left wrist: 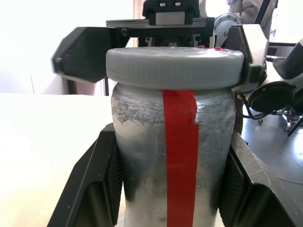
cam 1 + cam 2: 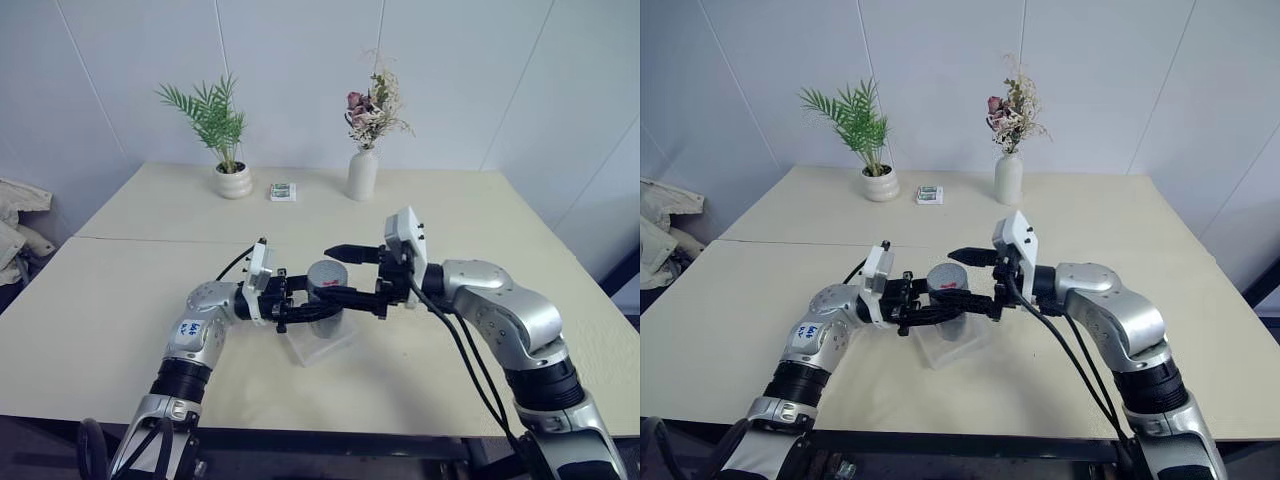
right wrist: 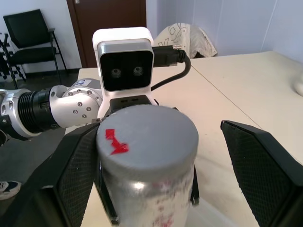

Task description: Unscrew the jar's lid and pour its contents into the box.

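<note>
Lid still on, my right claw poised to grip it

My left gripper [image 2: 300, 308] is clamped around the jar [image 2: 325, 318], holding it upright just above the clear box [image 2: 322, 347] near the tabletop's [image 2: 120, 300] front edge, about midway along it. My right gripper [image 3: 156, 156] stands wide apart, one finger [image 3: 78, 165] against the grey lid [image 3: 149, 135] and the other clear of it. I judge unscrewing hasn't begun: next I must close squarely on the lid, then twist while my left keeps the jar from turning.

Box [image 2: 322, 345] largely behind jar [image 2: 325, 300]
</note>
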